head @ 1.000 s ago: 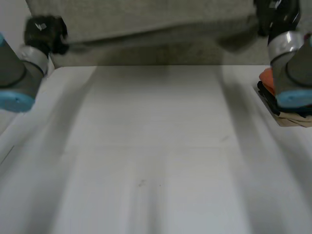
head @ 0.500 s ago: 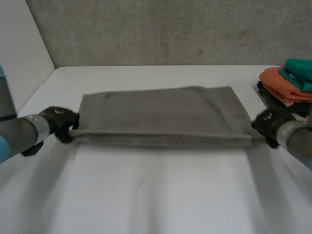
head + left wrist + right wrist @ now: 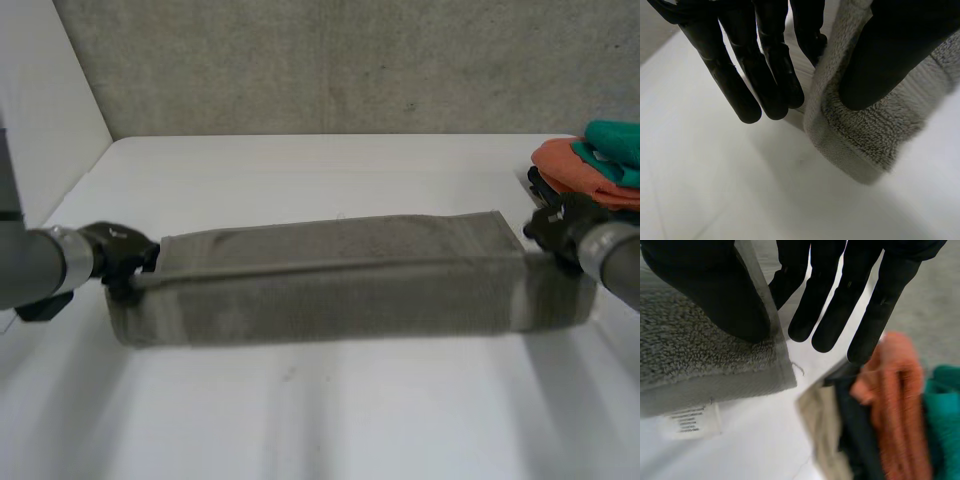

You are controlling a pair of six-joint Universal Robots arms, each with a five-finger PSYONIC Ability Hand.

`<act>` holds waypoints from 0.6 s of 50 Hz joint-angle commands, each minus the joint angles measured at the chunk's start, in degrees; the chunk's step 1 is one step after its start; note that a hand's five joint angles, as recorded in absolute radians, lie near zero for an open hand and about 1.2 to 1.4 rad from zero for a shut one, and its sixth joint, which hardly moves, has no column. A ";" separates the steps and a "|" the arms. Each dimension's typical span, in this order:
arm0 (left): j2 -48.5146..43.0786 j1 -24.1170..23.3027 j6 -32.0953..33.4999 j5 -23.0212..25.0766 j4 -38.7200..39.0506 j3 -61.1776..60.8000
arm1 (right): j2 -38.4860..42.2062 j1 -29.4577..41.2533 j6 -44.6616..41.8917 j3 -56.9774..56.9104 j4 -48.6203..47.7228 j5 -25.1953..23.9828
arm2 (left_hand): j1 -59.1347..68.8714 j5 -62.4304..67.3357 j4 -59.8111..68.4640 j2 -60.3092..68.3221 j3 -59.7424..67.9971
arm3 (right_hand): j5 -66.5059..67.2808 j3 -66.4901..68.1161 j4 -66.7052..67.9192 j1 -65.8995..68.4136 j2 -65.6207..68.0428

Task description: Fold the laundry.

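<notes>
i'm still making the first fold: the towel's far part is lying on the desk, its near part held up, fingers of left hand and right hand pinching its ends. next, i'm guessing, releasing and folding crosswise.

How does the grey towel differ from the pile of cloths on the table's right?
The grey terry towel is one piece, held stretched between the black left hand and black right hand; the pile of cloths mixes teal, orange and dark layers, untouched. Both are fabric.
</notes>
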 commanded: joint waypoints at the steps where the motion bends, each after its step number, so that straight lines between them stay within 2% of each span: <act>1: -9.53 -2.64 -6.75 -5.45 -0.42 13.38 | 13.75 3.48 3.73 -16.90 -8.54 0.64 | 8.46 8.47 9.10 9.03 9.04 | 12.68 11.71 11.28 14.36 12.26; 7: -16.47 -3.51 -8.60 -8.96 -0.24 22.33 | 23.32 5.15 3.11 -27.26 -14.52 0.73 | 8.46 8.47 9.10 9.03 9.04 | 12.68 11.71 11.28 14.36 12.26; 15: -23.86 -4.57 -9.39 -12.39 -1.03 32.01 | 31.68 6.38 1.88 -35.98 -15.23 0.64 | 6.62 6.63 7.27 7.19 7.21 | 12.68 11.71 11.28 14.36 12.26; 17: -24.57 -4.83 -9.74 -12.74 -1.12 33.25 | 32.74 6.91 1.62 -36.69 -15.76 0.90 | 2.43 2.44 3.07 3.00 3.02 | 2.62 1.66 1.23 4.31 2.21; 18: -24.74 -4.92 -9.92 -12.83 -1.03 33.60 | 33.27 7.17 1.53 -37.13 -16.54 0.99 | -2.26 -2.25 -1.62 -1.69 -1.68 | -8.10 -9.06 -9.49 -6.41 -8.51; 19: -25.01 -5.10 -10.27 -13.27 -0.77 34.30 | 34.14 7.44 1.70 -37.91 -18.46 1.34 | -24.46 -24.45 -23.81 -23.89 -23.87 | -32.68 -33.65 -34.08 -31.00 -33.10; 20: -25.01 -5.19 -10.44 -13.62 -0.68 34.57 | 34.50 7.53 1.97 -38.18 -19.70 1.69 | -37.17 -37.16 -36.52 -36.60 -36.58 | -52.91 -53.88 -54.31 -51.23 -53.33; 21: -24.92 -5.27 -10.79 -14.15 -0.25 34.75 | 34.76 7.62 2.14 -38.27 -20.93 2.04 | -50.29 -50.27 -49.64 -49.71 -49.70 | -57.32 -58.29 -58.72 -55.64 -57.74; 22: -24.83 -5.27 -11.06 -14.41 0.19 34.84 | 35.03 7.62 2.41 -38.36 -22.25 2.48 | -55.34 -55.33 -54.69 -54.77 -54.75 | -57.32 -58.29 -58.72 -55.64 -57.74; 27: -23.26 -5.98 -12.29 -16.17 5.19 32.65 | 33.72 7.88 7.05 -36.70 -27.88 4.94 | -55.34 -55.33 -54.69 -54.77 -54.75 | -57.32 -58.29 -58.72 -55.64 -57.74; 30: -21.94 -5.89 -12.20 -16.00 7.31 30.45 | 32.13 7.88 9.70 -34.50 -27.97 5.21 | -55.34 -55.33 -54.69 -54.77 -54.75 | -57.32 -58.29 -58.72 -55.64 -57.74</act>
